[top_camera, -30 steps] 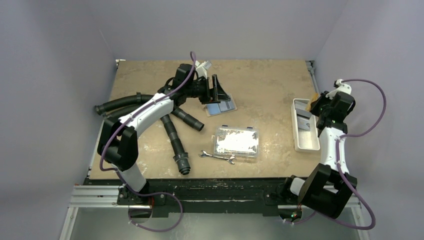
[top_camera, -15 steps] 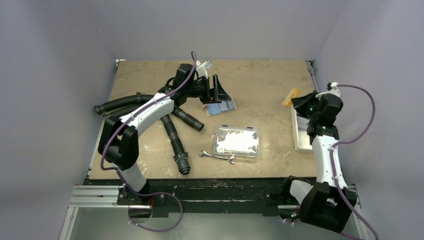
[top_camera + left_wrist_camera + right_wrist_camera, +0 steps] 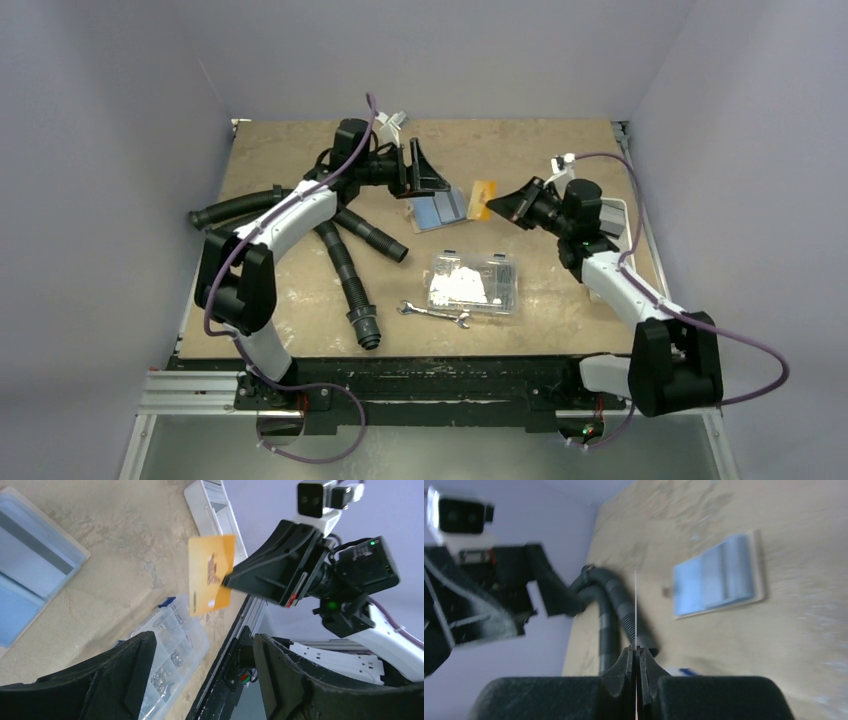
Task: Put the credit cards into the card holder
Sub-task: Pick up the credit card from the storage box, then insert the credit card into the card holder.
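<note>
The card holder [image 3: 440, 210] lies flat at the back middle of the table, grey-blue with a tan rim. It also shows in the left wrist view [image 3: 35, 575] and the right wrist view [image 3: 719, 582]. My right gripper [image 3: 497, 207] is shut on an orange credit card [image 3: 483, 199] and holds it upright in the air just right of the holder. The card shows face-on in the left wrist view [image 3: 211, 575] and edge-on in the right wrist view [image 3: 636, 605]. My left gripper [image 3: 415, 170] is open and empty, just behind the holder. I see no separate light-blue card.
A clear plastic compartment box [image 3: 472, 283] lies in the middle front, with a wrench [image 3: 434, 314] to its left. Black corrugated hoses [image 3: 350, 270] spread under the left arm. A white tray [image 3: 628, 222] sits at the right edge, partly behind the right arm.
My right arm has swung left from the white tray to beside the card holder, carrying the orange card. My left gripper has shifted slightly back.
</note>
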Robot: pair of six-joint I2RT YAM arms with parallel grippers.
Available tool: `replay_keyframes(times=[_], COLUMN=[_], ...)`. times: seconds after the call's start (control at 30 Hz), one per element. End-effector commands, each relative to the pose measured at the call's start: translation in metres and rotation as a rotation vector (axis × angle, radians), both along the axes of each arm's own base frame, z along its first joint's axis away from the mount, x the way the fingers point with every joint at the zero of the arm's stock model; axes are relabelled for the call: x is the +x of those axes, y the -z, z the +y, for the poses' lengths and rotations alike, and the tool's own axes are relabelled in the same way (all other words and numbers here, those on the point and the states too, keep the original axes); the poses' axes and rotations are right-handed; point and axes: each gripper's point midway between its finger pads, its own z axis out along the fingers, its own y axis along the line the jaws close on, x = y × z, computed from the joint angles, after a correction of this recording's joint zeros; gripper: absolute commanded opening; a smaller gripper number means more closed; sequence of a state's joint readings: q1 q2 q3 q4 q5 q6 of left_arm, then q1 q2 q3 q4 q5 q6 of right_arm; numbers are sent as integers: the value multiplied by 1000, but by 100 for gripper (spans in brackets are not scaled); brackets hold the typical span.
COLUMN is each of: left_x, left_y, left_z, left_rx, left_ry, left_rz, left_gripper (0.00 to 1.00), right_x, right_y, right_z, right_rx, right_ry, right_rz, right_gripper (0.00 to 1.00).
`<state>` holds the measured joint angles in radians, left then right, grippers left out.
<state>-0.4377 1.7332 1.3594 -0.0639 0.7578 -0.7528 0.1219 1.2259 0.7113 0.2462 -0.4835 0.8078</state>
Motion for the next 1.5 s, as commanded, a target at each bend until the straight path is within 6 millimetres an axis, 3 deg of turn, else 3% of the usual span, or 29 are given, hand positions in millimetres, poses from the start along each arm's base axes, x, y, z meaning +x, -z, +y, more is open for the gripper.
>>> replay_keyframes(times=[0.0,0.3,0.43,0.6,0.7,0.77,0.8,0.83,0.9,0.97,1.1,1.27,1.37,1.47], left_x=[-1,-22,-38,-38,-38,-36,-32,-24,-5,15,30,46,56,63], left_y=[-38,-32,-48,-45,-47,-45,-41,-36,-15,18,67,113,133,142], left_z=[5,22,22,19,18,18,20,23,33,52,68,70,68,59], left_rx=[-124,-125,-208,-250,-274,-275,-263,-239,-137,25,109,171,184,139], left_ry=[103,143,165,174,178,173,153,119,29,-70,-82,-104,-128,-131], left_rz=[-104,-131,-160,-130,-128,-126,-113,-101,-64,-4,120,209,261,292], left_gripper=[76,75,71,48,30,13,2,0,0,0,0,0,0,0], right_x=[-15,-29,-31,-33,-30,-26,-24,-19,-5,13,50,62,73,87], right_y=[-54,-89,-88,-86,-81,-79,-77,-72,-58,-35,0,20,54,80], right_z=[55,98,105,111,112,113,114,114,111,104,91,106,108,108], right_rx=[138,257,292,291,286,283,278,257,191,67,-211,-231,-275,-329], right_ry=[-224,-395,-416,-427,-417,-416,-413,-401,-358,-299,-255,-374,-391,-419], right_rz=[-190,-259,-252,-252,-238,-239,-233,-225,-182,-119,-101,-138,-55,-9], right_gripper=[0,0,0,0,0,0,0,0,14,29,45,51,51,39])
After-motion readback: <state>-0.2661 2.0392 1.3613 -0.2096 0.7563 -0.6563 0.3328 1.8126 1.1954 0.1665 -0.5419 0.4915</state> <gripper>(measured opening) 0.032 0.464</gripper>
